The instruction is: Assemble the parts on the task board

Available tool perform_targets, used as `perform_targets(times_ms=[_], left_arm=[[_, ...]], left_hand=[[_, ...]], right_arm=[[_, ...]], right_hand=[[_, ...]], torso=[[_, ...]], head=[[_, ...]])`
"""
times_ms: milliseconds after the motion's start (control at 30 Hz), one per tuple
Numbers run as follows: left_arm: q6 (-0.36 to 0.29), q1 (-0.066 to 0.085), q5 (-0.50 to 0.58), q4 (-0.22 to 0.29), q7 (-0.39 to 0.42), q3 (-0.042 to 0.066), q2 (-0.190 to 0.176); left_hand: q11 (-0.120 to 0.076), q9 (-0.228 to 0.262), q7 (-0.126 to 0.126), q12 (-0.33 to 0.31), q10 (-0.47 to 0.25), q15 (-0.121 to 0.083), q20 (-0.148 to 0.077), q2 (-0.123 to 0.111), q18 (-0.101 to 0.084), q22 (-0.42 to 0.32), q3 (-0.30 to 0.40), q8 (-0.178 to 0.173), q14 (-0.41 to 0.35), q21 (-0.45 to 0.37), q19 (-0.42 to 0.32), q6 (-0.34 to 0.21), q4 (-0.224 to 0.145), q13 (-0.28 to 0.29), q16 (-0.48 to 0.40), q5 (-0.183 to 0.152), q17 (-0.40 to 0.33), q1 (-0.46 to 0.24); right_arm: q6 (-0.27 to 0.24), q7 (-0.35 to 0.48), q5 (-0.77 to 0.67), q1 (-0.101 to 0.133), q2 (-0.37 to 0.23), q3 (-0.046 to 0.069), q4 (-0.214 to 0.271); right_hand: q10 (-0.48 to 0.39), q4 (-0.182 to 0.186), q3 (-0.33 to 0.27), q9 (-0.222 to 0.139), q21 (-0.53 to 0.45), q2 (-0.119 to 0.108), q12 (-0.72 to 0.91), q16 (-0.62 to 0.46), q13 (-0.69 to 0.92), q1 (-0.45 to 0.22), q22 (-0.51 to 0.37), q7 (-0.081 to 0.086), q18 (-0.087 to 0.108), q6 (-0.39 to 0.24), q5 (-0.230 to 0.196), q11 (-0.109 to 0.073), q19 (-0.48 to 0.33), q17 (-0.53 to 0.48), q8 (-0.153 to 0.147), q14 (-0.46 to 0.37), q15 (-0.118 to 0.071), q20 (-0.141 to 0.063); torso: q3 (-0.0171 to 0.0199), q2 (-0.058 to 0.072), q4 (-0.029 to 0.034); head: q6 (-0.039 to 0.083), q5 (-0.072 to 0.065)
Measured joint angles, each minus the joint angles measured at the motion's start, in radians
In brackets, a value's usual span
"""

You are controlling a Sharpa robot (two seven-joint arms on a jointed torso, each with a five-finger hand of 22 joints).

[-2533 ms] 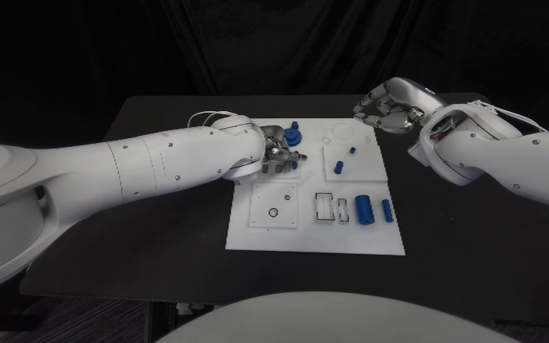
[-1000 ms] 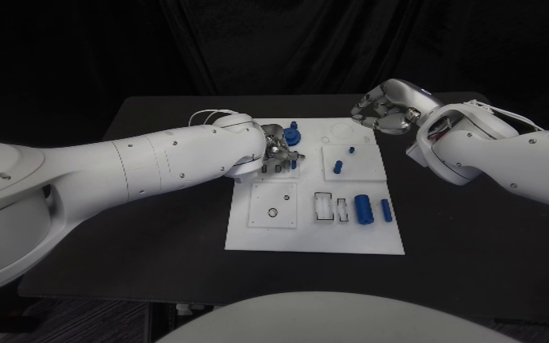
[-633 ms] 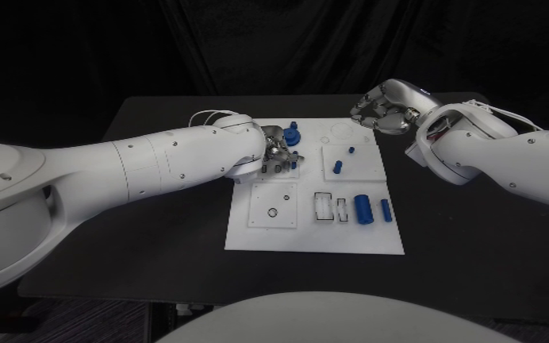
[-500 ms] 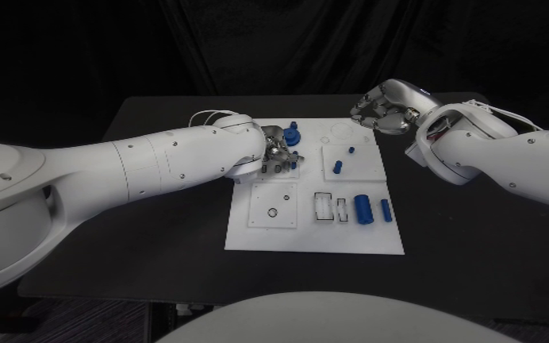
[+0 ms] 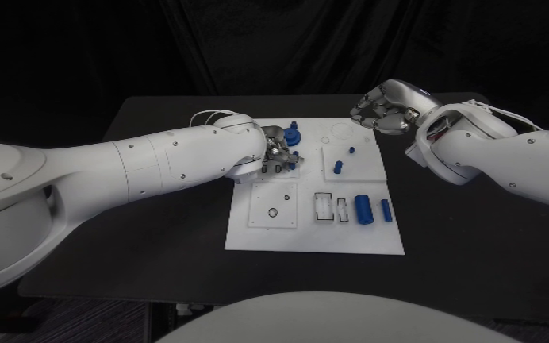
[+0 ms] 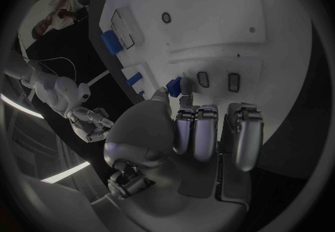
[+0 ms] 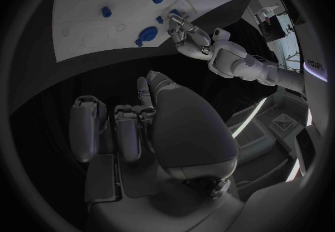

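Faintly, "aDJEL"-like lettering, left hand [image 5: 274, 152] pinching blue part [image 6: 173, 86]

White task board [image 5: 261, 236] on a black worktop [image 5: 160, 200] — blue parts [image 5: 365, 210] scattered over it, one small blue piece [image 6: 173, 86] right at the silver fingers [image 6: 204, 134] of the left hand.

Head camera looked down on the surface [image 5: 171, 240] from above, each wrist fisheye sat close behind its own hand, all three shared the board [image 5: 315, 236].
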Motion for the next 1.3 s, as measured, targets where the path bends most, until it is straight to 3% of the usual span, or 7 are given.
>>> perform_targets(times_ms=[267,367,800,1067,1300], left_arm=[[0.001,0.000,0.000,0.000,0.006,0.000,-0.001],[0.001,0.000,0.000,0.000,0.008,0.001,-0.002],[0.002,0.000,0.000,0.001,0.014,0.001,-0.007],[0.001,-0.001,0.000,0.011,0.015,0.001,-0.020],[0.000,-0.001,0.000,0.032,0.014,0.000,-0.041]], left_hand=[[0.002,0.005,0.000,0.000,-0.002,0.000,0.000,-0.014,0.000,0.000,0.049,-0.033,0.000,0.000,0.000,0.000,-0.016,0.000,0.000,0.089,0.000,0.032],[0.002,0.007,0.000,0.000,-0.002,0.001,0.000,-0.021,0.000,0.000,0.066,-0.038,-0.001,0.000,0.000,0.000,-0.019,0.000,0.000,0.108,0.000,0.039],[0.003,0.017,0.000,0.000,-0.003,0.002,0.000,-0.047,0.000,0.000,0.155,-0.061,-0.002,0.000,0.000,0.007,-0.033,0.000,0.000,0.166,0.000,0.064],[-0.005,0.033,0.002,-0.001,0.007,0.000,0.000,-0.100,0.000,0.000,0.260,-0.070,0.000,0.000,0.000,0.017,-0.041,-0.002,0.000,0.200,0.000,0.049],[-0.007,0.047,0.005,-0.001,0.008,-0.002,0.000,-0.131,0.000,0.000,0.336,-0.078,0.002,0.000,0.000,0.024,-0.042,-0.002,0.000,0.207,0.000,0.027]], right_arm=[[0.002,-0.001,0.000,0.000,0.001,0.000,-0.001],[0.003,-0.001,0.000,0.000,0.001,0.000,-0.001],[0.007,-0.002,0.000,-0.004,0.001,0.000,-0.007],[0.010,-0.003,0.000,-0.007,0.001,0.000,-0.007],[0.013,-0.006,0.000,-0.007,0.000,0.000,-0.010]], right_hand=[[0.000,0.000,0.000,0.000,0.000,0.004,0.000,0.000,0.000,0.004,0.000,0.000,0.000,0.000,0.000,0.000,0.000,0.000,0.000,0.000,0.000,0.000],[0.000,0.000,0.000,0.000,0.000,0.004,0.000,0.000,0.000,0.004,0.000,0.000,0.000,0.000,0.000,0.000,0.000,0.000,0.000,0.000,0.000,0.000],[0.000,0.000,0.000,0.000,0.000,0.004,0.000,0.000,0.000,0.004,0.000,0.000,0.000,0.000,0.000,0.000,0.000,0.000,0.000,0.000,0.000,0.000],[0.000,0.000,0.000,0.000,-0.004,0.004,0.000,0.000,0.000,0.004,0.000,0.000,0.000,0.000,0.004,0.000,0.000,0.000,0.000,0.000,0.000,0.000],[0.000,0.000,0.000,0.000,-0.004,0.004,0.000,0.000,0.000,0.004,0.000,0.000,0.000,0.000,0.004,0.000,0.000,0.000,0.000,0.000,0.000,0.000]], torso=[[0.0001,-0.001,0.0001],[0.0001,-0.001,0.0001],[0.0002,0.000,0.0003],[0.0000,-0.001,0.0010],[-0.0006,-0.001,0.0010]], head=[[0.000,0.000],[0.000,0.002],[0.000,0.008],[0.000,0.012],[0.000,0.014]])
